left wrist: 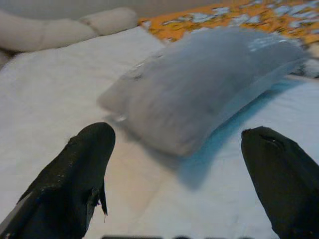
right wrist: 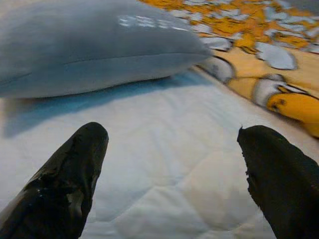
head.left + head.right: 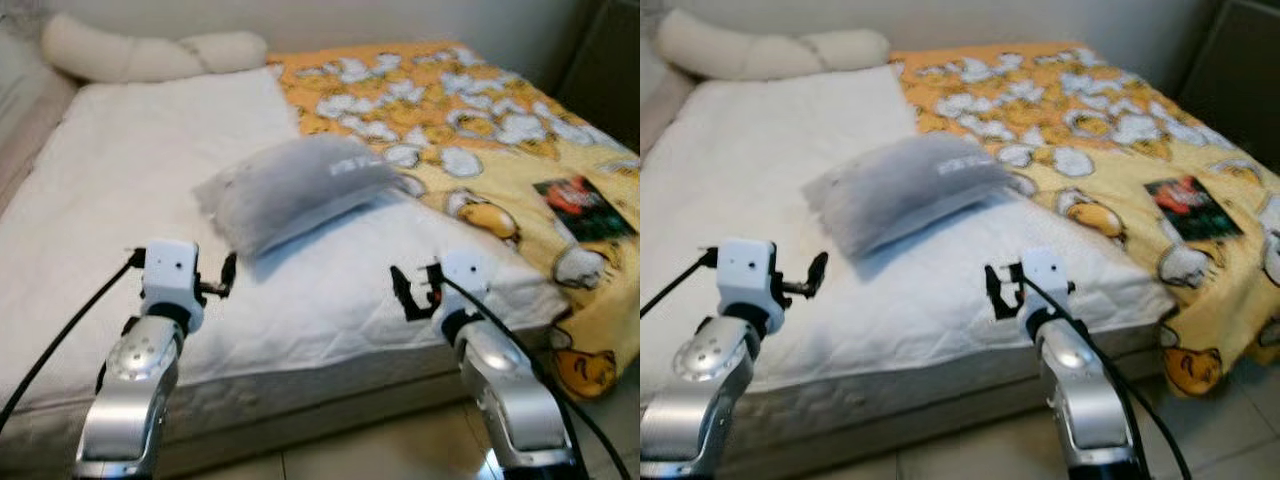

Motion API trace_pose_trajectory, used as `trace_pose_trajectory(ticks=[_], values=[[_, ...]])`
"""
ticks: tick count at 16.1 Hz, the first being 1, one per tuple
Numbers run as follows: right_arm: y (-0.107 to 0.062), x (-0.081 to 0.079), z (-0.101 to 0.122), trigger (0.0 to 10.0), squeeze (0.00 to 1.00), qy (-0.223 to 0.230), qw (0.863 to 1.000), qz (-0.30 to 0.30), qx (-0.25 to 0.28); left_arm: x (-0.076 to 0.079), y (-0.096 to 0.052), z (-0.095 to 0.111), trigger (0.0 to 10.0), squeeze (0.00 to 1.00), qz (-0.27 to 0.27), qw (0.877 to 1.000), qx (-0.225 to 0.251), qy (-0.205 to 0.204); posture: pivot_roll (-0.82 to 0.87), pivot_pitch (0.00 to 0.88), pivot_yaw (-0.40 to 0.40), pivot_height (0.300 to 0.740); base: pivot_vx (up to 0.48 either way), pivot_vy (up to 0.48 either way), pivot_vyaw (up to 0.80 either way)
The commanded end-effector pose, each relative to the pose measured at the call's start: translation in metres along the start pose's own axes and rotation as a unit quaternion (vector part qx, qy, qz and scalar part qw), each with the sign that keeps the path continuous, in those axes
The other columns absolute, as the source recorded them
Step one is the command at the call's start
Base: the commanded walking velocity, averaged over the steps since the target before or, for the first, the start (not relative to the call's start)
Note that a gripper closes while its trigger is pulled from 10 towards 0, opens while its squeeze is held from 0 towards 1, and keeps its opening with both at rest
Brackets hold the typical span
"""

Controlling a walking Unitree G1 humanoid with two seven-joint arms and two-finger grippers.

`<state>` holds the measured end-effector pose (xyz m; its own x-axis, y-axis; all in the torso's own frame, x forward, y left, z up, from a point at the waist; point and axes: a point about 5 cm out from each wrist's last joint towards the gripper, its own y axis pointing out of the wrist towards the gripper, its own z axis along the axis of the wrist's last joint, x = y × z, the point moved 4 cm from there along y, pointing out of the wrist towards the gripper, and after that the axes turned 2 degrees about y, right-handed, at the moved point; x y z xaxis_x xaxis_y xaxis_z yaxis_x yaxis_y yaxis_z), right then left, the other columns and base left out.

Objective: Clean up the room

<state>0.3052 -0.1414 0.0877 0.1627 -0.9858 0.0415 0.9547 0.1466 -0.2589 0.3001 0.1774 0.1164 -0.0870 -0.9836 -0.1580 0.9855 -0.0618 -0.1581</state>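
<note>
While poised near the mattress edge (image 3: 330, 375), both jaws wide, empty, short of pillow (image 3: 295, 190).

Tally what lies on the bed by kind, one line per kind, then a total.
Grey pillow: 1
Long cream bolster at the head of the bed: 1
Yellow cartoon-print blanket: 1
Dark printed card or booklet lying on the blanket: 1
Total: 4
Both the left hand and the right hand are open, short of the pillow and holding nothing.
</note>
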Motion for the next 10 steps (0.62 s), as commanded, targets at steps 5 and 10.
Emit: trace_pose_trajectory(ticks=[5, 10], values=[[0.0033, -0.0046, 0.0084, 10.0, 0.00, -0.022, 0.999, 0.023, 0.015, 0.0025, 0.0035, 0.0044, 10.0, 0.00, -0.008, 1.000, 0.006, 0.005, -0.02, 0.000, 0.016, 0.740, 0.322, 0.000, 0.00], [0.0043, 0.0024, 0.0099, 10.0, 0.00, -0.009, 1.000, 0.009, 0.020, 0.0026, 0.0043, 0.0055, 10.0, 0.00, -0.009, 1.000, 0.007, 0.007, -0.02, 0.000, 0.016, 0.740, 0.325, 0.000, 0.32]])
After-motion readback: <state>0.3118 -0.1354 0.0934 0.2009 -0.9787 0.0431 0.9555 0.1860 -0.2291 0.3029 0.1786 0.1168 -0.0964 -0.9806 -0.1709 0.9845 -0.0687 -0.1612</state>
